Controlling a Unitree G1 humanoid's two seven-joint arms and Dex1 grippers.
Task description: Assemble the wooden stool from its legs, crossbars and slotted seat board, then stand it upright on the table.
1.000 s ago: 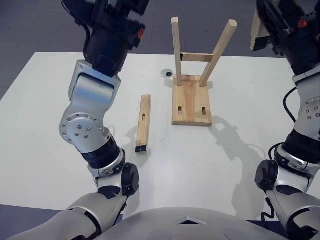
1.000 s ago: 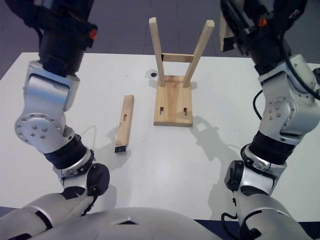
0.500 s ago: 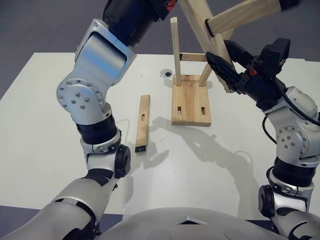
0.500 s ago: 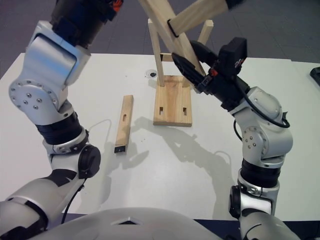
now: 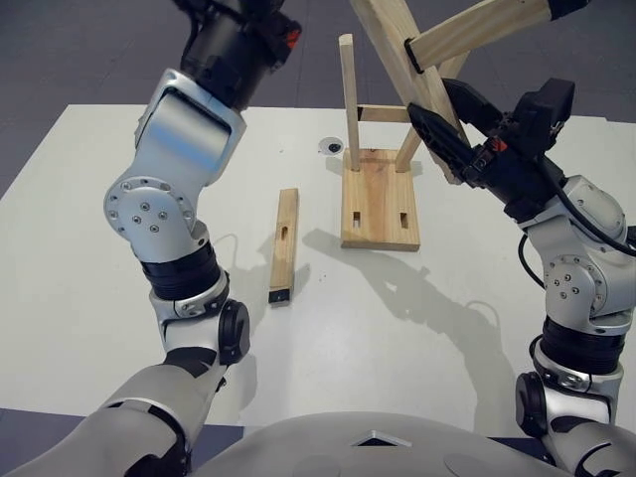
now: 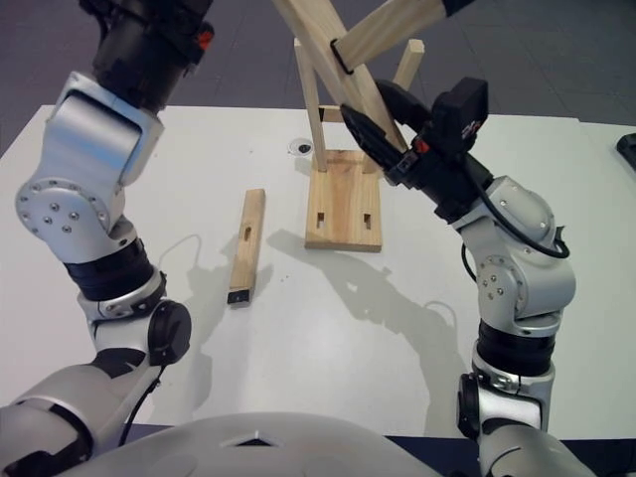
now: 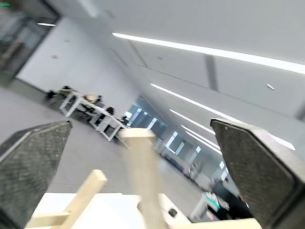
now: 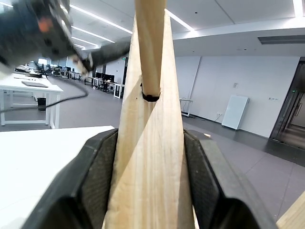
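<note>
The slotted seat board (image 5: 381, 204) lies flat on the white table (image 5: 109, 258). Two legs (image 5: 349, 99) stand in its far slots, joined by a crossbar (image 5: 388, 113). Above the board, my right gripper (image 5: 444, 131) is shut on a third leg (image 5: 397, 50), held tilted. A second crossbar (image 5: 477, 28) is plugged into that leg's slot and points up to the right. The right wrist view shows the fingers (image 8: 97, 176) clamping this leg (image 8: 150, 157). A loose leg (image 5: 284, 241) rests on the table, left of the board. My left gripper (image 7: 140, 125) is open, raised high, its pads (image 7: 33, 167) wide apart.
A small round hole (image 5: 332, 146) sits in the table just behind and left of the board. The table's near half in front of the board is bare. A dark object (image 6: 627, 149) lies at the table's right edge.
My right arm came down from the upper right, bringing the leg with its crossbar over the seat board. In the last half second my left forearm swung back to the left, away from that leg.
</note>
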